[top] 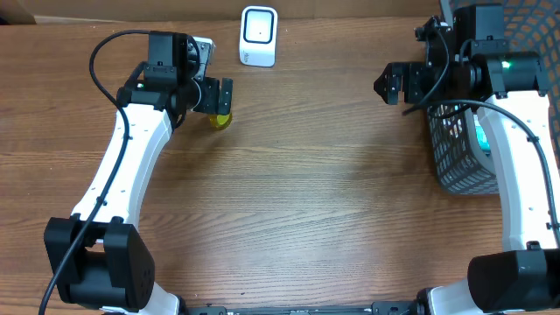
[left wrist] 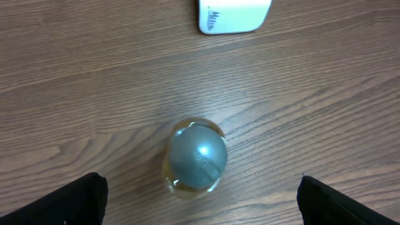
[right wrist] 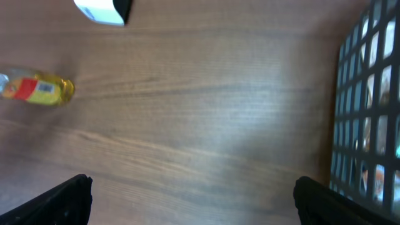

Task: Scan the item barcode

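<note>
A small bottle (left wrist: 198,156) with a grey cap and yellow liquid inside stands upright on the brown wooden desk (top: 306,192). The left claw (left wrist: 200,186) hangs right over it and looks down at a slant on the cap. This claw is wide open. One black finger (left wrist: 69,203) is far out on one side of the bottle and the other finger is far out on the other side. Neither one touches the bottle, so the claw holds nothing. The bottle sits about halfway between them.

The white scanner (top: 258,35) stands near the bottle, toward the far edge of the desk.

From the right arm's camera the bottle shows a red and yellow label. The right claw (right wrist: 192,194) is well away from the bottle, over on the other side of the desk. It is wide open too, with nothing in it. A dark wire basket (top: 459,153) sits just beside that arm, with some things inside that I cannot make out.
</note>
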You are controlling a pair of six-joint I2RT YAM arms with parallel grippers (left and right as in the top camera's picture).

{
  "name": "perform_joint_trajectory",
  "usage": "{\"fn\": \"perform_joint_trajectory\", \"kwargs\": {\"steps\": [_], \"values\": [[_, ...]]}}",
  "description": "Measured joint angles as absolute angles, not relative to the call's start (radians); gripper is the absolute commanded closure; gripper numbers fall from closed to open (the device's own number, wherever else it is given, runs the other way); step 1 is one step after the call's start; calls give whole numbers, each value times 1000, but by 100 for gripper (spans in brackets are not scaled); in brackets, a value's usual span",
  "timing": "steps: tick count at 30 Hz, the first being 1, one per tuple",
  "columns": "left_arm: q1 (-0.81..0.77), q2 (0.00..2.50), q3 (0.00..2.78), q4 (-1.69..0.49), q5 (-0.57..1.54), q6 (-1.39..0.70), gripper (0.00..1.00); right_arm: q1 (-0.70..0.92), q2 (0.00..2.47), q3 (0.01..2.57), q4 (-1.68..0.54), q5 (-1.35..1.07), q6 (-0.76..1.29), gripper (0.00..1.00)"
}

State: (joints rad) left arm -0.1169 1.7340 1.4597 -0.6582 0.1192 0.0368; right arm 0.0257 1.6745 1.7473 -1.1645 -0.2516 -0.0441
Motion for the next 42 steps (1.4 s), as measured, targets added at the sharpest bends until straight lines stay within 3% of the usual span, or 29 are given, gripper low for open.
{"fn": "perform_joint_trajectory", "kwargs": {"steps": [4,8,15,28,42], "values": [[-117,1736,1460,-650,134,44,0,26,1677,1831,-1154,-291,-1,0],[-117,1736,1460,-642,142,42,0,26,1677,2100,-1197,-306,29,0],[-117,1734,1470,-742,146,-23,0,-49,1628,2467,-1442,-115,76,0],[-52,1470,1625,-793,124,-125,0,-314,1775,2493,-1635,-18,101,0],[-52,1502,1626,-806,115,-132,1,-348,1985,2452,-1695,-8,101,0]]}}
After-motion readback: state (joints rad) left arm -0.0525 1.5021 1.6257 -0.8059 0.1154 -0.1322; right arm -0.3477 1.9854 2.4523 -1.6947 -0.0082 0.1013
